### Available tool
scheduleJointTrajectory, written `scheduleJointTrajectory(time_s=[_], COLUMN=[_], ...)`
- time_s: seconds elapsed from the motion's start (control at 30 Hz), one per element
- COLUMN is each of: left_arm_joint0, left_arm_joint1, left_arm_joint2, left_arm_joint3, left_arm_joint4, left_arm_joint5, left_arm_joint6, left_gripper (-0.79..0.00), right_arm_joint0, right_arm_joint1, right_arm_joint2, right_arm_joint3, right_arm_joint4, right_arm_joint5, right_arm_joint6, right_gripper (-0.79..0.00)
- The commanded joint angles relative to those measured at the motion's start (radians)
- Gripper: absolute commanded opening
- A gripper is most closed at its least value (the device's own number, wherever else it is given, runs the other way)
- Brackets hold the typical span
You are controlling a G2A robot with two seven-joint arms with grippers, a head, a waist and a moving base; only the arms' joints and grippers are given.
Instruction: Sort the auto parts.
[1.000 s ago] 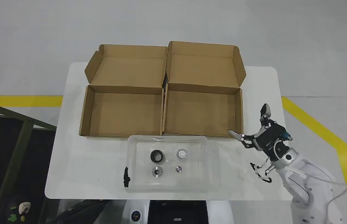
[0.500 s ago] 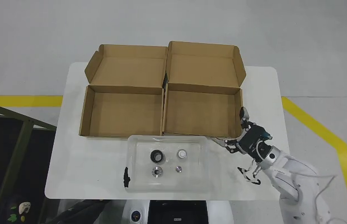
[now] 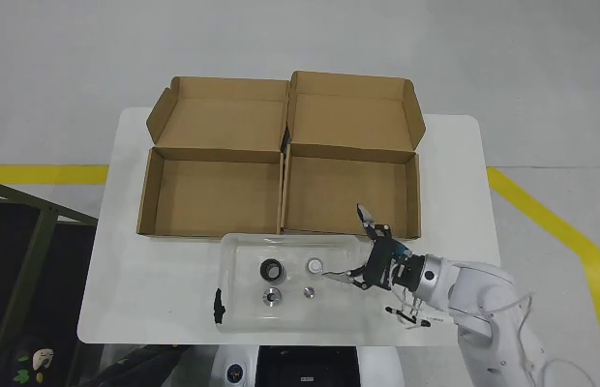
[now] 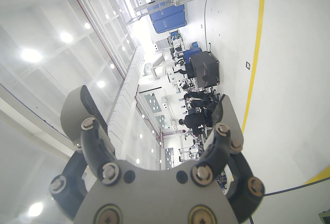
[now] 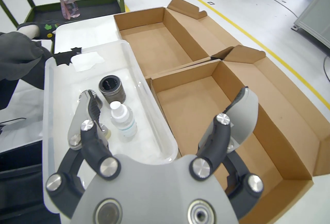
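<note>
Auto parts (image 3: 272,268) in tray (image 3: 281,238); right tool (image 3: 344,242) wide over rim (bottle (image 5: 123,118) label unreadable).

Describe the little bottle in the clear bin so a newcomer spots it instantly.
A clear plastic bin sits on the white table in front of two open cardboard boxes. The bottle stands upright inside, beside a dark cylindrical bearing. It alone has a white cap; its neighbours are metal.

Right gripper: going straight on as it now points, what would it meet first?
Probably nothing on the table: it would pass above the clear tray and the cardboard boxes; the white-capped bottle lies below that line. Depth is unclear.
</note>
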Motion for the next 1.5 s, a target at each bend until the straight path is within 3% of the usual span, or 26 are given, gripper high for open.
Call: scheduleJointTrajectory(time_s=[0.0,0.6,1.47], left_arm_joint0=[0.000,0.000,0.000], left_arm_joint1=[0.000,0.000,0.000], left_arm_joint2=[0.000,0.000,0.000], left_arm_joint3=[0.000,0.000,0.000], left_arm_joint4=[0.000,0.000,0.000], left_arm_joint5=[0.000,0.000,0.000], left_arm_joint6=[0.000,0.000,0.000], left_gripper=[0.000,0.000,0.000], right_arm_joint0=[0.010,0.082,0.134], right_arm_joint1=[0.003,0.027,0.061], right_arm_joint2=[-0.020,-0.162,-0.248], right_arm_joint3=[0.005,0.031,0.099], right_arm_joint4=[0.010,0.053,0.089], right_arm_joint5=[-0.017,-0.079,-0.056], right_arm_joint6=[0.022,0.219,0.320], right_gripper=[0.000,0.000,0.000])
